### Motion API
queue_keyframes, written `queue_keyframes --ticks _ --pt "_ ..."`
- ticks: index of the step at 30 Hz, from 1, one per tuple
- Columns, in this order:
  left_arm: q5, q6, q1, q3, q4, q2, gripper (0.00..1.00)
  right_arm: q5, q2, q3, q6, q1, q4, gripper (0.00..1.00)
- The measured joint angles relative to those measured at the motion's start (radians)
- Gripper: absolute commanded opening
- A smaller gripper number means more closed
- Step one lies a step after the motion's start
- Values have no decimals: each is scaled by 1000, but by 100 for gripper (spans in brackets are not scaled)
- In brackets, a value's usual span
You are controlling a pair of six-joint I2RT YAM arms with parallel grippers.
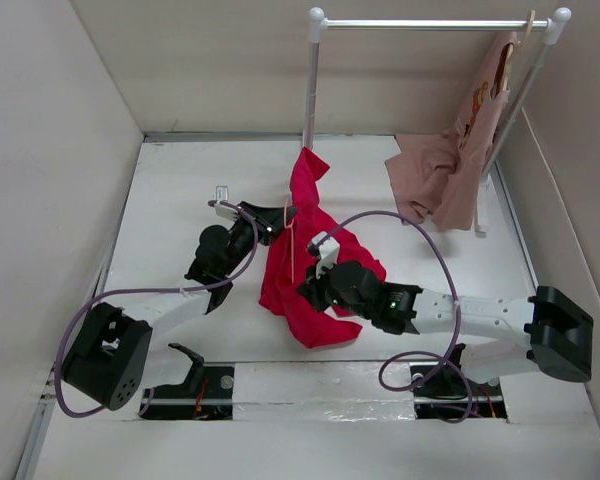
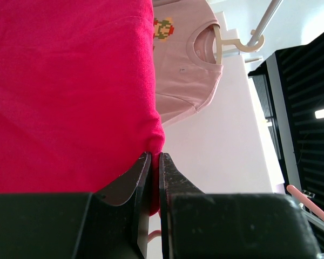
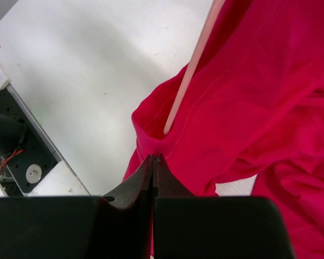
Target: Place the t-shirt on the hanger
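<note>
The crimson t-shirt (image 1: 315, 225) hangs crumpled in the middle of the table, held up between both grippers. My left gripper (image 1: 285, 215) is shut on its upper left edge; red cloth is pinched between the jaws in the left wrist view (image 2: 155, 156). My right gripper (image 1: 312, 283) is shut on a hem fold lower down (image 3: 153, 157). The salmon-pink hanger (image 1: 291, 250) shows as a thin rod running down inside the shirt. In the right wrist view the hanger (image 3: 191, 70) enters the fold just above my jaws. Its top end shows beside my left gripper.
A white clothes rack (image 1: 430, 22) stands at the back right with a pink-tan printed shirt (image 1: 460, 160) on a tan hanger (image 2: 232, 46). Beige walls close in the left, back and right. Purple cables loop over both arms.
</note>
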State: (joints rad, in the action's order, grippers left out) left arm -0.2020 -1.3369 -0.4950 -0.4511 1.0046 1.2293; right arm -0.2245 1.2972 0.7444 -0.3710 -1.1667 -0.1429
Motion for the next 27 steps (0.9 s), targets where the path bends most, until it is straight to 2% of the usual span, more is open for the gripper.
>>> queue_keyframes --ticks 4,5,8,10,13,14,16,19,20,22,23,27 --pt "0 0 0 0 0 0 0 -23 -1 0 6 2 -2 0" --pt "0 0 0 0 0 0 0 -27 -1 0 5 2 -1 14" --pt "1 0 0 2 2 0 0 -26 0 1 -5 8 2 37" --pt "1 0 0 8 4 0 0 -19 0 1 -10 9 1 37" --pt "1 0 0 15 3 0 0 1 3 -1 -21 14 -5 32" --pt "0 -1 0 16 5 0 0 8 5 -2 -24 14 -11 18" --pt "0 -4 0 18 10 0 0 20 10 -6 -32 14 -26 16" --pt "0 -7 0 19 13 0 0 27 20 -6 -39 14 -34 24" --pt "0 -7 0 19 15 0 0 34 25 -6 -39 15 -36 23" --pt "0 -7 0 19 18 0 0 43 37 -5 -37 16 -37 14" --pt "0 -8 0 19 18 0 0 46 43 -5 -37 16 -37 2" --pt "0 -8 0 20 21 0 0 50 57 -5 -39 20 -36 0"
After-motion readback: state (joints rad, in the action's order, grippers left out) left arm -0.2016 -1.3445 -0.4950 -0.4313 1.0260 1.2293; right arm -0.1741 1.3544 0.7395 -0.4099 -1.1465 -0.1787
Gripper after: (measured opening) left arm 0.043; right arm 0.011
